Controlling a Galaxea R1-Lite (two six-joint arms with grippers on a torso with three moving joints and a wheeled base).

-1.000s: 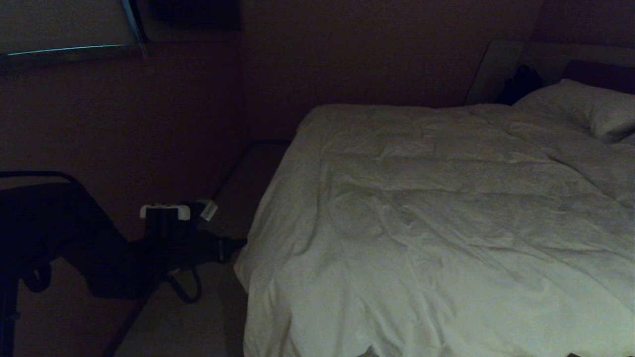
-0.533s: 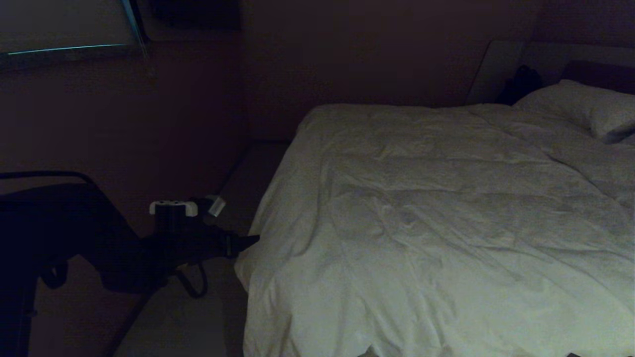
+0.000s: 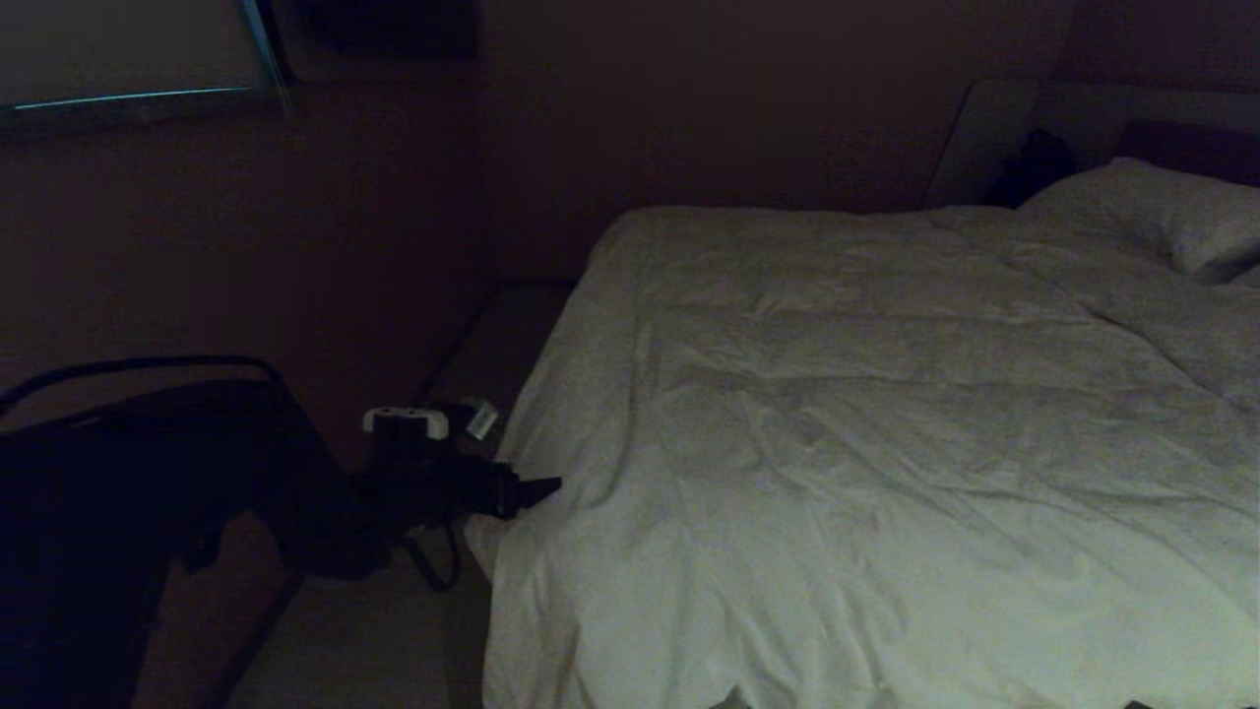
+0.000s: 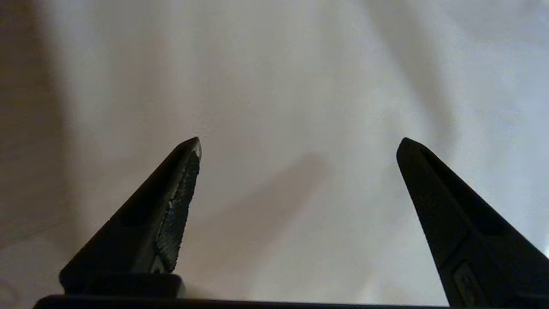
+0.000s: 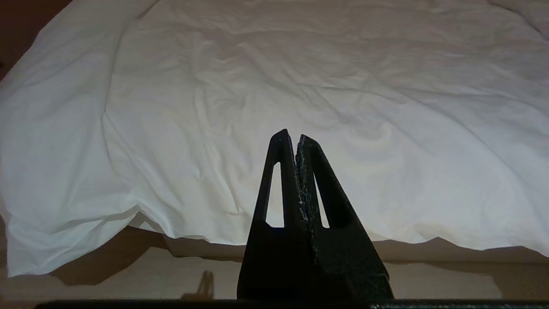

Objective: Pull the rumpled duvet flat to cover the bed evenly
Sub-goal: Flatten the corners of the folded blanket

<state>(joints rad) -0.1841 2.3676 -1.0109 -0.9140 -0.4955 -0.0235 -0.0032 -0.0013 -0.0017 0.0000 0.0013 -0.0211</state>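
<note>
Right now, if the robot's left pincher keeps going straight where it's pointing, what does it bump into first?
The duvet. The left gripper, jaws wide apart, points at the white cloth hanging over the side of the bed. Nothing shows between them, though how close it is stays hard to judge.

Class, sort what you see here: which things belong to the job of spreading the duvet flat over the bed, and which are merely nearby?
Part of the job:
duvet
bed
left gripper, open at the duvet's side edge
right gripper, shut, parked off the foot of the bed

Merely nearby:
pillow
dark object by the headboard
</note>
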